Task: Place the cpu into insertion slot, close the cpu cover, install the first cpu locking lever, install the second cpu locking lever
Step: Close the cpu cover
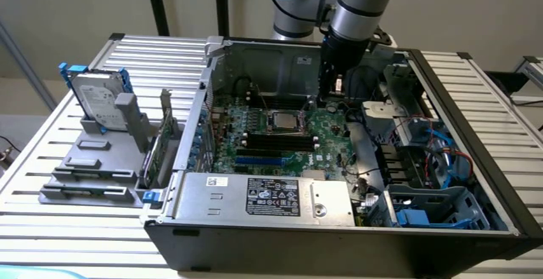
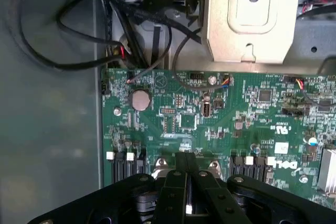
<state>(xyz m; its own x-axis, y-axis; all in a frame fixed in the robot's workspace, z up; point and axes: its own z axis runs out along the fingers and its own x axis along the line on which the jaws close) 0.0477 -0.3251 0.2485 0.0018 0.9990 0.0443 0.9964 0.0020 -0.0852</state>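
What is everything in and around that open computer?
computer case: one, black, open on the slatted table.
circuit board: one, green, inside the case.
insertion slot: one, silver-rimmed, middle of the board.
memory slots: several, black, beside the insertion slot.
power supply: one, silver, at the case's near edge.
coin battery: one, silver, on the board.
hard drive: one, silver, on the grey stand, exterior view's left.
arm: one, grey and blue, reaching into the case.
gripper: one, black, shut, over the board near the insertion slot.
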